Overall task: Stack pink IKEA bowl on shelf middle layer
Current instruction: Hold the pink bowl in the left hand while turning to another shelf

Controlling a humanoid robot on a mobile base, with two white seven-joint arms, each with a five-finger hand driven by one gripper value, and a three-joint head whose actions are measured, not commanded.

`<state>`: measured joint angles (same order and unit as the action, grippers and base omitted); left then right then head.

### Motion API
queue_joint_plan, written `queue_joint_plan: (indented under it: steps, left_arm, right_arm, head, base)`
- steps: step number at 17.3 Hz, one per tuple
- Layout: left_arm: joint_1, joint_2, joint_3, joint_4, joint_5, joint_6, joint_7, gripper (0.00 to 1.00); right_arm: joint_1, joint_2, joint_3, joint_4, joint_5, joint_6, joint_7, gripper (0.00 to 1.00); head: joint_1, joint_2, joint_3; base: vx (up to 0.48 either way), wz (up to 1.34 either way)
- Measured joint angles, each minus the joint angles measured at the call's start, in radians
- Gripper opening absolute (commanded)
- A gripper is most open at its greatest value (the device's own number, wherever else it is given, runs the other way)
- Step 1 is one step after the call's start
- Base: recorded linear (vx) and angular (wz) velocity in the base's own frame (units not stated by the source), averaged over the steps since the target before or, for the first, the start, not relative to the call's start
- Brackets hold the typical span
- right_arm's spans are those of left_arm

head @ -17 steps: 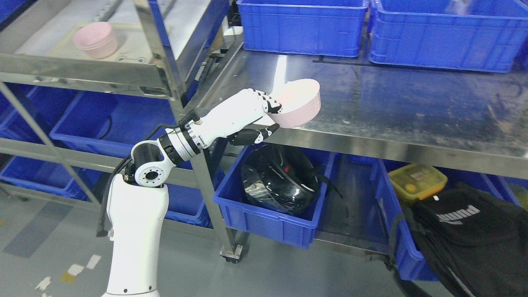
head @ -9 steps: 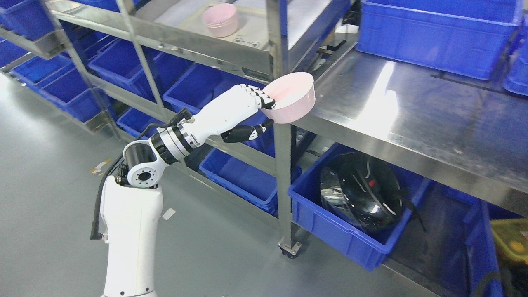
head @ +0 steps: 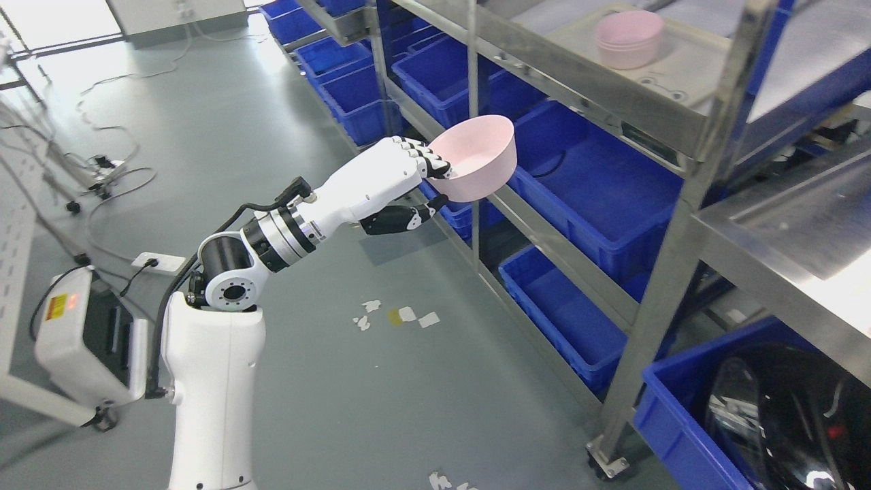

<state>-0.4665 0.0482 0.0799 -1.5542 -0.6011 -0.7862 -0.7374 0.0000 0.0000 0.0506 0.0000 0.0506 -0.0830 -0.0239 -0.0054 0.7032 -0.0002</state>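
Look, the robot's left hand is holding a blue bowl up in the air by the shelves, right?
Not quite: the bowl is pink, not blue, as the head view shows. The left hand does hold it up in the air beside the shelves.

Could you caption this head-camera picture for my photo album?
Left hand carries a pink bowl past stacked bowls on the shelf.
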Motion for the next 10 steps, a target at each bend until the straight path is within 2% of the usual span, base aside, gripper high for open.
queue_joint_plan:
  steps: [10]
  left_arm:
    - [0.031, -0.001, 0.000, -0.005, -0.002, -0.002, 0.001, 0.03]
  right_arm:
    - [0.000, 0.000, 0.000, 0.000, 0.000, 0.000, -0.002, 1.00]
  head:
    - [0.0000, 0.000, 0.000]
  base:
    - [0.124, 0.83]
